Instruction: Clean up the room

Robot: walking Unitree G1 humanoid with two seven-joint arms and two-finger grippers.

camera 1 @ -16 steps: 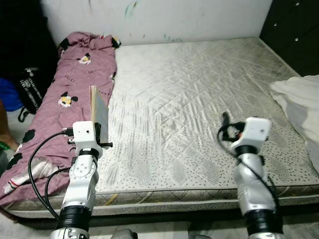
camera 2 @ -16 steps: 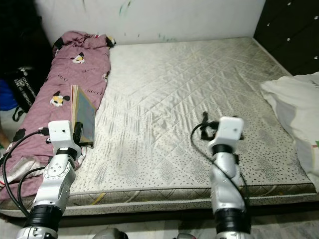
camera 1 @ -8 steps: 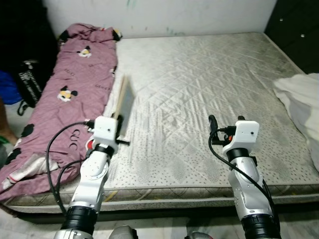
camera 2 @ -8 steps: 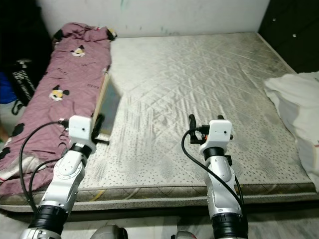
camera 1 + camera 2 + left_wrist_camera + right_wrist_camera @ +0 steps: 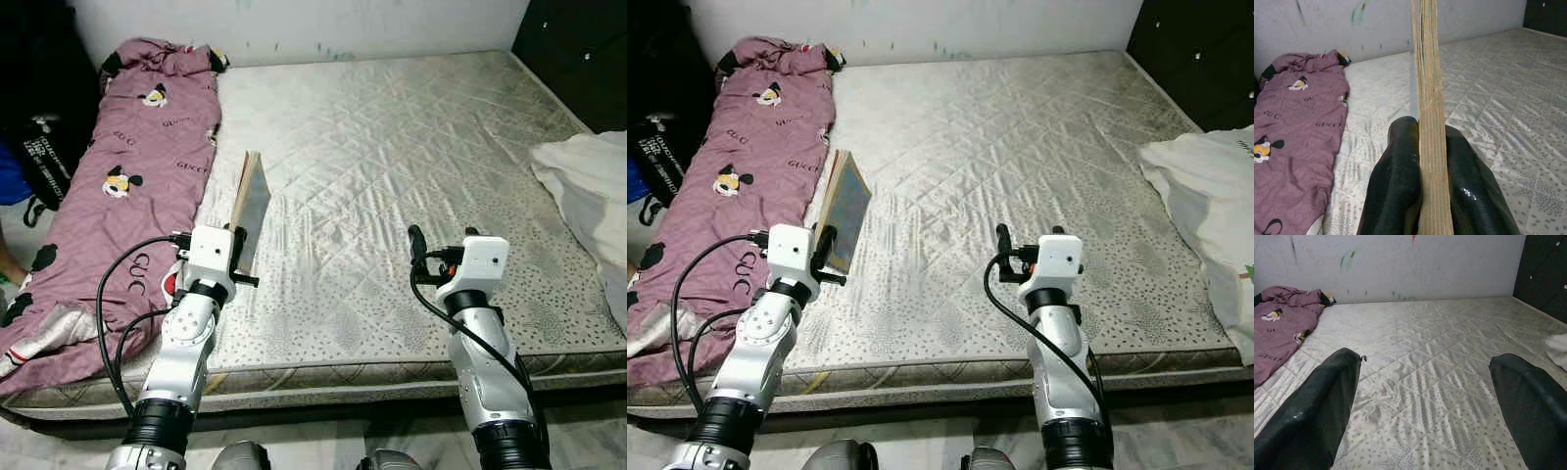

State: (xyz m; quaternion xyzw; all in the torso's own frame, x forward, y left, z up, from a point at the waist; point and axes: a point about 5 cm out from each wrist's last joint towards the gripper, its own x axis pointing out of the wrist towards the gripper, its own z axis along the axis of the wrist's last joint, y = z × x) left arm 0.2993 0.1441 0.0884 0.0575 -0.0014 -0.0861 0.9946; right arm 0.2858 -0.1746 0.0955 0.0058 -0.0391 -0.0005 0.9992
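Mattress (image 5: pixel 411 147) with a quilted grey cover takes most of the view, and a purple blanket (image 5: pixel 127 176) with cartoon prints lies along its left side. White bedding (image 5: pixel 588 186) rests at the right edge, next to a dark cabinet (image 5: pixel 573 49). Left gripper (image 5: pixel 1422 147) has its two fingers pressed tight on a thin book (image 5: pixel 250 201), holding it upright on edge above the mattress just beside the blanket. Right gripper (image 5: pixel 1425 382) hovers over the mattress with fingers spread wide, holding nothing.
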